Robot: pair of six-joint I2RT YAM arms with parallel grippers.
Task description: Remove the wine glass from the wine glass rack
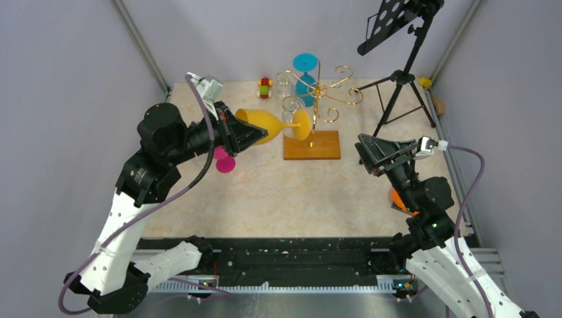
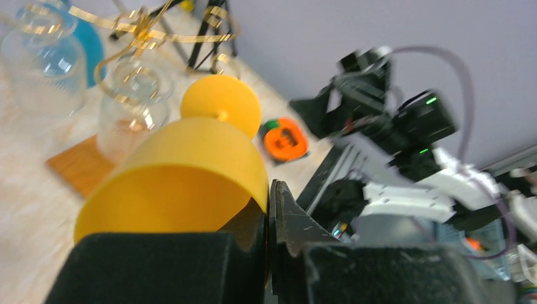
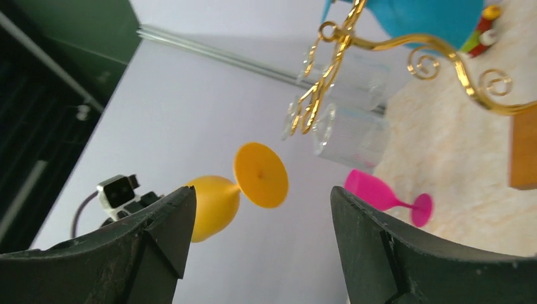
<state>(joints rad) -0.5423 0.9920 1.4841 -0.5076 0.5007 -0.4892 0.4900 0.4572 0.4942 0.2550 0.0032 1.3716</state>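
A pale worktop [image 1: 265, 199] carries the gold wire wine glass rack [image 1: 313, 126] on its wooden base, straight ahead of the left gripper [image 1: 248, 134]. That gripper is pinched narrowly shut on the bowl rim of a yellow wine glass [image 1: 268, 124]. The glass lies on its side, its long axis running straight out from the gripper. The bowl is at the fingers, and the stem and round foot point away toward the rack's central pole. The foot sits just beside the pole and looks clear of the curled arms, though contact cannot be ruled out. The left arm is by far the nearer. The right gripper [image 1: 366, 154] stands wide apart, holding nothing, with the rack between it and the glass. The yellow bowl is empty. Beyond its foot, a blue glass [image 1: 305, 73] and clear glasses [image 1: 293, 106] hang among the arms, also empty. A pink glass [image 1: 225, 162] stands on the worktop under the left gripper.
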